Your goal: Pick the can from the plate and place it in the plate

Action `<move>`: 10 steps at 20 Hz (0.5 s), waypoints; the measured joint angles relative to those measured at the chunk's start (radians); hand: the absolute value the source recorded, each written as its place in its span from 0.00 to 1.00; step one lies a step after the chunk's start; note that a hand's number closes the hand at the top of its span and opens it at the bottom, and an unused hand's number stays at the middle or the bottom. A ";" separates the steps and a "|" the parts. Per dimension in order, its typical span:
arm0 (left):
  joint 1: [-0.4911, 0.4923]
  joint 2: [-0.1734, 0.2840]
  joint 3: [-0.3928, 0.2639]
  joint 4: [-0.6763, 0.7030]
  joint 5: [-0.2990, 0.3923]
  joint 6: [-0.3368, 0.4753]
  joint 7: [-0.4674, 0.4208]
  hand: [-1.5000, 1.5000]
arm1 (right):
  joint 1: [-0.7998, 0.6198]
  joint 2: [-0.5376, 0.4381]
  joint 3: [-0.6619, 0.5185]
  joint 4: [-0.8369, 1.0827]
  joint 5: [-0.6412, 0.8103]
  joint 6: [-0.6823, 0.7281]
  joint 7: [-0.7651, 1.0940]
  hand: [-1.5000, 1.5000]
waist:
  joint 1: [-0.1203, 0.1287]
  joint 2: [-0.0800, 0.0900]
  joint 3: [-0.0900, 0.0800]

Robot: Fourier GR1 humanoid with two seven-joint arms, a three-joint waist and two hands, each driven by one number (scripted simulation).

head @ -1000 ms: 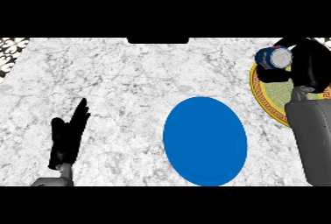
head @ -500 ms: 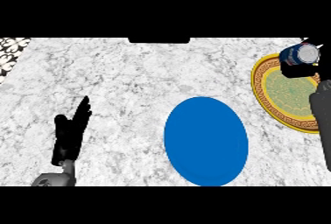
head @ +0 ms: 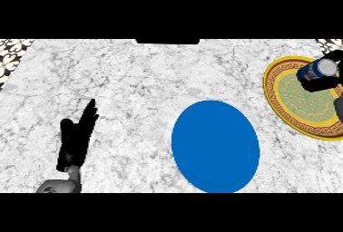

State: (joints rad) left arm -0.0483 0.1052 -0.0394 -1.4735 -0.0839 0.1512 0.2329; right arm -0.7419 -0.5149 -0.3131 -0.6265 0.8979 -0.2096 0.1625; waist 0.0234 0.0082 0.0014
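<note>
A blue can with a silver top [head: 316,71] is held at the far right, over the upper part of the yellow patterned plate [head: 296,100]. My right hand [head: 328,80] is curled round the can and mostly cut off by the view's right edge. A plain blue plate [head: 216,146] lies on the marble counter, left of and nearer than the yellow plate. My left hand [head: 77,140] rests open at the lower left, fingers straight and pointing up, far from both plates.
The white marble counter [head: 134,81] spreads between my left hand and the blue plate. Patterned tiles [head: 15,45] show at the top left corner, beyond the counter's edge.
My right hand has moved to the right with the can, and its forearm has slid almost out of view, uncovering more of the yellow plate. The left hand has stayed put.
</note>
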 measured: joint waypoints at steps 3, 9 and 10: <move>-0.002 0.001 0.002 -0.001 0.003 -0.006 0.000 0.50 | -0.004 -0.027 -0.023 0.094 -0.032 0.064 -0.055 1.00 | 0.001 0.001 0.000; -0.001 0.001 0.007 -0.002 -0.003 -0.005 -0.004 0.50 | -0.046 -0.073 -0.029 0.250 -0.044 0.174 -0.139 0.00 | 0.005 0.002 0.001; 0.011 0.003 0.006 -0.010 -0.003 -0.008 -0.005 0.50 | -0.042 -0.076 -0.035 0.262 -0.053 0.177 -0.172 0.00 | 0.005 0.002 0.000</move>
State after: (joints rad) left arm -0.0377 0.1082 -0.0338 -1.4833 -0.0865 0.1434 0.2276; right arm -0.7843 -0.5910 -0.3478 -0.3642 0.8454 -0.0327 -0.0096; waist 0.0283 0.0099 0.0018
